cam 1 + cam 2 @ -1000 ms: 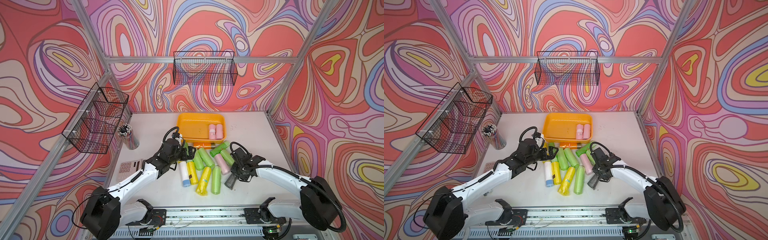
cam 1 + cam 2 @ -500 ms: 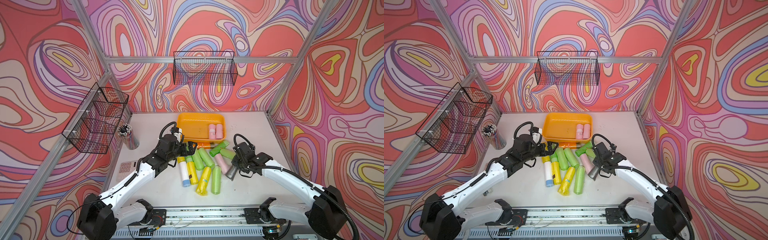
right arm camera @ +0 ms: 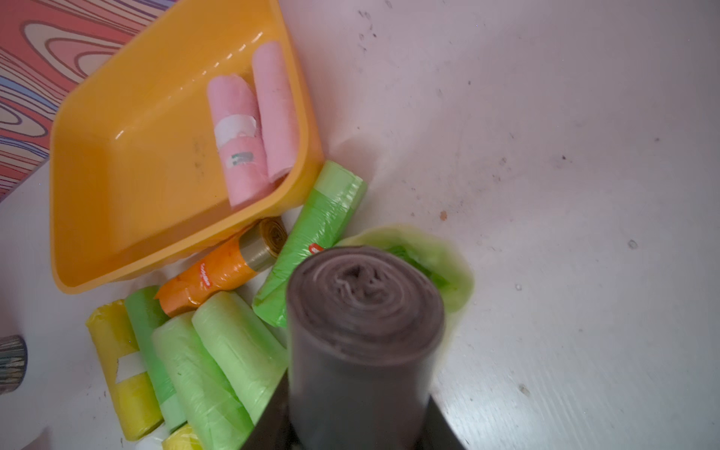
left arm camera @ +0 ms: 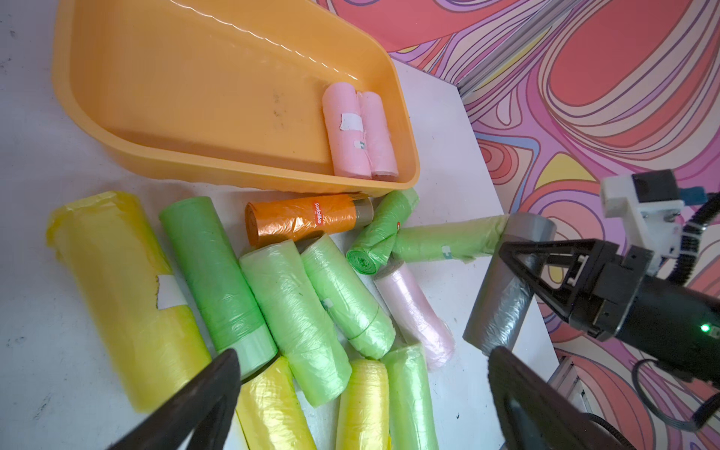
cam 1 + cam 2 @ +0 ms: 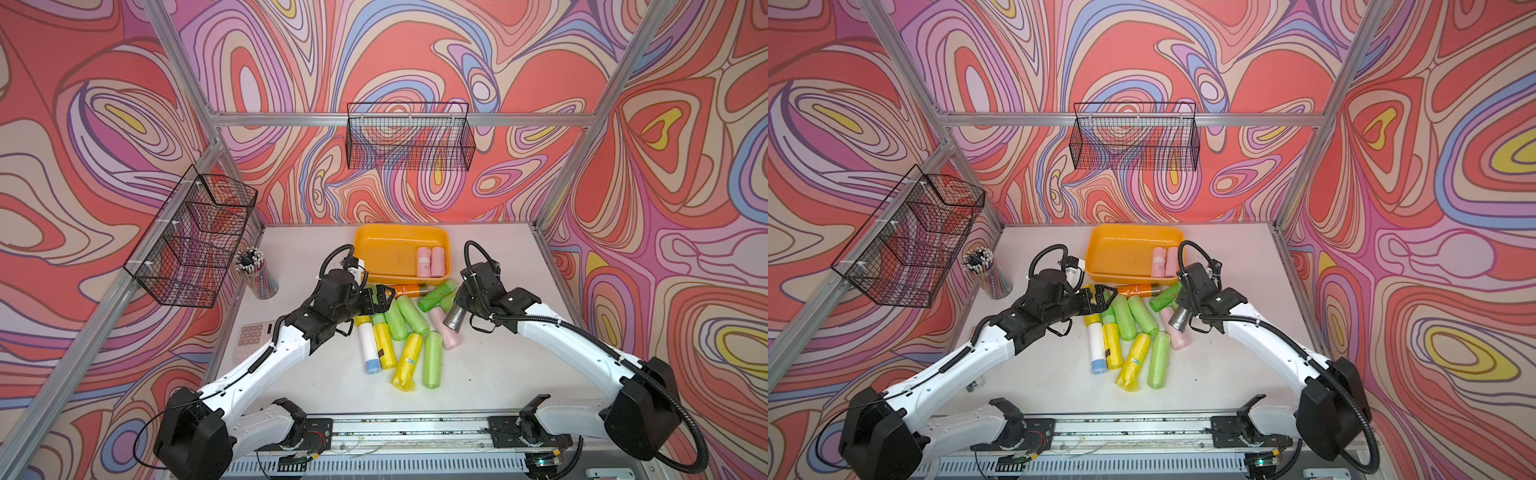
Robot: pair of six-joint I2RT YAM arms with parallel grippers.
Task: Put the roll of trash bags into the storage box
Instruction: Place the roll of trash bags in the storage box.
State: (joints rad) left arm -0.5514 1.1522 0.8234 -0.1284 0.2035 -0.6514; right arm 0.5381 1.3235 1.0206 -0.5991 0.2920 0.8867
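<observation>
Grey plastic trash-bag roll (image 5: 456, 319) is now up off the white table (image 5: 478, 365) vs 1 s ago. It's tilted, pinched in R end effector (image 5: 461, 306), and nearer the shallow orange-yellow plastic storage box (image 5: 386, 249), not over the rim yet. So transport is underway. L end effector (image 5: 381, 298) is spread and empty. Box holds 2 pink rolls (image 5: 431, 262); rest is bare.

The arms (image 5: 257, 370) are glossy white with black joints (image 5: 195, 432), ribbed black cables (image 5: 465, 255) and black triangular fingers (image 4: 202, 397).

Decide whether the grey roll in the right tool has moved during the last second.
Yes. The grey roll, clamped in the right tool, has moved toward the fixed storage box and is now nearer its front corner.
</observation>
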